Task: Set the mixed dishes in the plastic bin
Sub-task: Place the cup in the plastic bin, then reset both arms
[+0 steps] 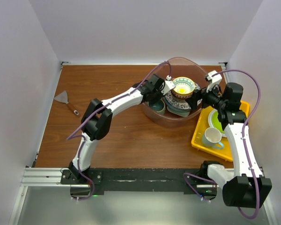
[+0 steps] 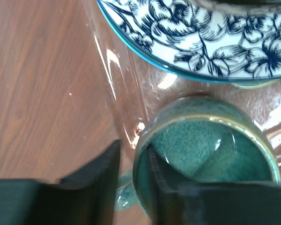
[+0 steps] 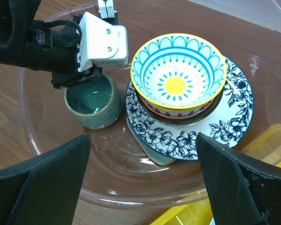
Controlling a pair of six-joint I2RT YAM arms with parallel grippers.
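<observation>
Left gripper (image 2: 132,147): jaws narrow, mug (image 2: 206,145) rim between them, grip unclear. Right gripper (image 3: 143,140): jaws wide, plastic bin (image 3: 107,185) beneath them.

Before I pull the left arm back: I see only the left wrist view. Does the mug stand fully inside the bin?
Observer: Yes. The grey-teal mug stands upright on the floor of the plastic bin, beside the blue-patterned plate.
Operator: What is on that plate?
Observer: A yellow-teal bowl, nested in a red bowl.
Operator: And the right gripper?
Observer: The right gripper is wide open and empty, at the bin's right side.
</observation>
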